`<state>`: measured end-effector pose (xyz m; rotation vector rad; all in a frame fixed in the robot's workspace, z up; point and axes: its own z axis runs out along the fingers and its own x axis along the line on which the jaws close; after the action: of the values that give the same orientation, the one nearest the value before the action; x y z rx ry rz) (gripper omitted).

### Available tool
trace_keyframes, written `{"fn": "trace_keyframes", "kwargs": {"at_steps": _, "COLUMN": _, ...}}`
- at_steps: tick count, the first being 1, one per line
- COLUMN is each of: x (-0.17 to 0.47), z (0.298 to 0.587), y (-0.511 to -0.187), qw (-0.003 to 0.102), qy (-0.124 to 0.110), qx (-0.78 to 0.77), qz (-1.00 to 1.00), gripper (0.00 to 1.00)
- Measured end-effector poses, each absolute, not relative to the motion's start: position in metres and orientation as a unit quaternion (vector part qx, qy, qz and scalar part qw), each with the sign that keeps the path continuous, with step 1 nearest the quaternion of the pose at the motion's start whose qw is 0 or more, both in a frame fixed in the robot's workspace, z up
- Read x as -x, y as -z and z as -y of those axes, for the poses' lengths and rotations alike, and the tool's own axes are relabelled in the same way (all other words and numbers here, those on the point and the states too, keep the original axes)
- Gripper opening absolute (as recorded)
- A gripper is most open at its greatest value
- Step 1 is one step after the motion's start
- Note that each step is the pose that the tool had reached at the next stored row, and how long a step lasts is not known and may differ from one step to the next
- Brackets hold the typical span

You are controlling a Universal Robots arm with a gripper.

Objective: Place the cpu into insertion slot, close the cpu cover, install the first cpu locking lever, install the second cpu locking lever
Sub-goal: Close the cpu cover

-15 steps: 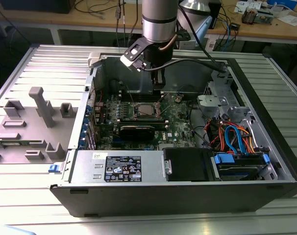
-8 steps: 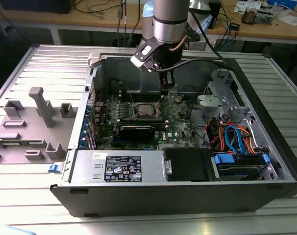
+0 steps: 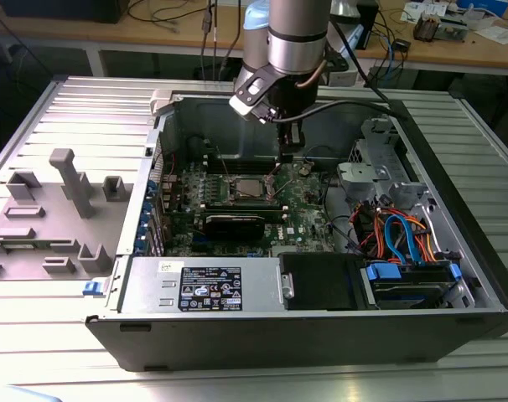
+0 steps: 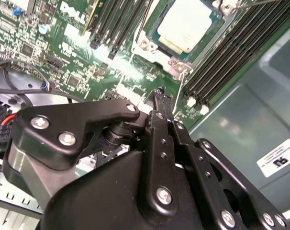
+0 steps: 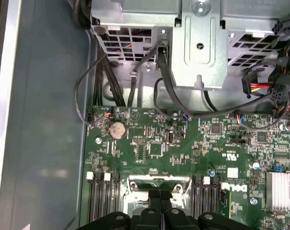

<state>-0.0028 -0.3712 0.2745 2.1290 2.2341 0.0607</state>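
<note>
The cpu (image 4: 187, 23) shows its silvery top in the insertion slot (image 3: 248, 190) on the green board. The cpu cover (image 4: 153, 46), a silvery frame, lies around the chip. A thin lever rod (image 4: 144, 21) runs along one side of the socket, and in the exterior view a rod (image 3: 225, 170) stands up beside it. My gripper (image 3: 288, 157) hangs above the board, just to the exterior view's right of the socket. The black fingers (image 4: 160, 115) are shut together with nothing between them. In the first wrist view the gripper's (image 5: 160, 193) tips are over the socket's edge (image 5: 159, 180).
Long black memory slots (image 4: 221, 57) flank the socket on both sides. A metal drive cage (image 3: 380, 172) with cables (image 3: 401, 234) stands at the exterior view's right. The power supply (image 3: 208, 285) fills the near side. The case wall (image 3: 237, 126) rises behind the board.
</note>
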Motion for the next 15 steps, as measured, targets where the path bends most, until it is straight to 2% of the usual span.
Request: {"fn": "trace_keyframes", "kwargs": {"at_steps": 15, "x": -0.029, "z": 0.371, "y": -0.274, "qw": 0.027, "qy": -0.020, "qx": -0.689, "qz": -0.724, "gripper": 0.11}}
